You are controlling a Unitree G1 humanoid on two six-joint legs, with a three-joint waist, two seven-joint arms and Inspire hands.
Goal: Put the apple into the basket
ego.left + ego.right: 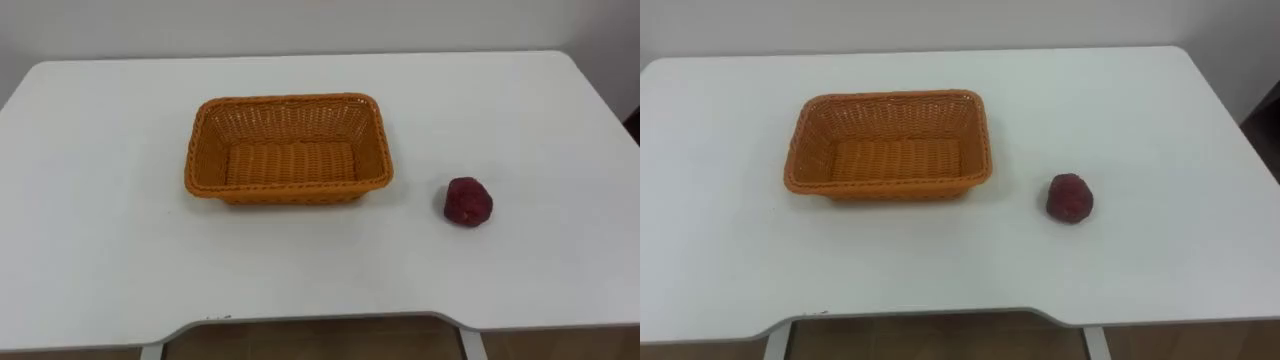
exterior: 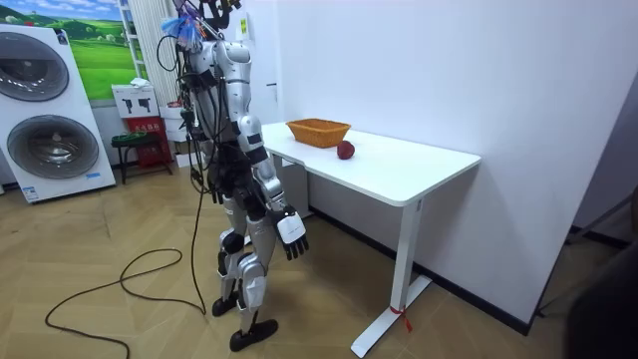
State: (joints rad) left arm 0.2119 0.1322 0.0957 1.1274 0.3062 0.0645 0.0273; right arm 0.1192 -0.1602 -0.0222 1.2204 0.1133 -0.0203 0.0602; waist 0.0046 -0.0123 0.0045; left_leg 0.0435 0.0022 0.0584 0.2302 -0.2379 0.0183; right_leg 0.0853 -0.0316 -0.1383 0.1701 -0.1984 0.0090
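The apple point(image 1: 467, 202), dark red and slightly lumpy, lies on the white surface point(image 1: 100, 250) toward the robot's right, nothing touching it; it sits apart from the woven orange basket point(image 1: 288, 150), level with that basket's near rim; the basket is rectangular, stands upright near the middle of the surface, and holds nothing.

In the room view the robot stands upright at the long edge of the surface, facing it; its right hand point(image 2: 292, 231) hangs low beside the thigh, below the level of the tabletop, fingers loosely straight and pointing down, holding nothing.

By my reading the task is at its very start: the reach for the apple has not begun, and nothing is placed; the basket looks the likely place for the apple, though the task sentence does not name one.

The next move calls for the right arm, the nearer one to the fruit, to rise above the edge and come over the apple with the hand open wide; the fingers need to curl round the fruit's widest part, since a round, smooth thing may roll away if nudged from one side; after that comes a lift clear of the basket's rim and a carry leftward.
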